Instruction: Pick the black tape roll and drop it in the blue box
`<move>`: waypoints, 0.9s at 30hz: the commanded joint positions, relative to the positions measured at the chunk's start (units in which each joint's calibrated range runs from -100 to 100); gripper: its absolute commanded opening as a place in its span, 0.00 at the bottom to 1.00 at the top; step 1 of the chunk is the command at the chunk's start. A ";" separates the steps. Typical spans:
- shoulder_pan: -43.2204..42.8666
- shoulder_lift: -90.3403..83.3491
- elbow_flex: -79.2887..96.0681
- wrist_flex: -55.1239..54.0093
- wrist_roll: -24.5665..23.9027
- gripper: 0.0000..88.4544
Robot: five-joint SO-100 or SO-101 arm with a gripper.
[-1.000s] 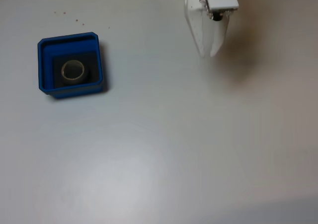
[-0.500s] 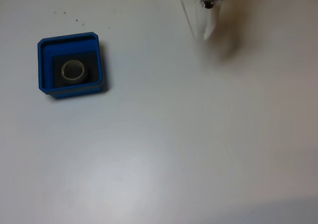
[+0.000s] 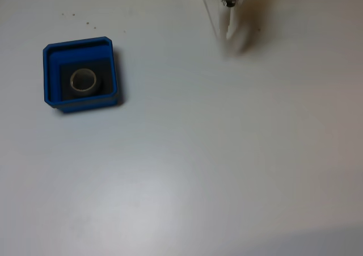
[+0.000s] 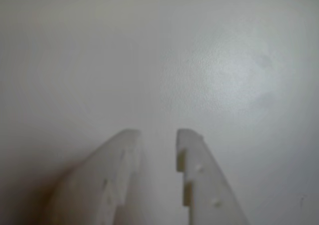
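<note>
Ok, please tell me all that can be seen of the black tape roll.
The black tape roll is a small ring, black outside with a pale beige inner core. It lies flat, hole upward, on the dark floor of the blue box, roughly centred and apart from the rim. Against that floor its outer edge is hard to trace.

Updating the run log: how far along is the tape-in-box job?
Done: the black tape roll lies flat on the dark floor of the blue box, left side of the fixed view. In hand: nothing; the gripper is at the fixed view's top edge, far from the box, and the wrist view shows its jaws slightly apart over bare table. Left: nothing visible for the placement itself.
</note>
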 commanded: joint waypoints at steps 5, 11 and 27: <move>-0.07 -8.90 8.59 -0.70 0.34 0.01; -0.07 -18.43 15.15 -0.70 0.34 0.01; -0.07 -28.97 21.43 -1.36 0.08 0.01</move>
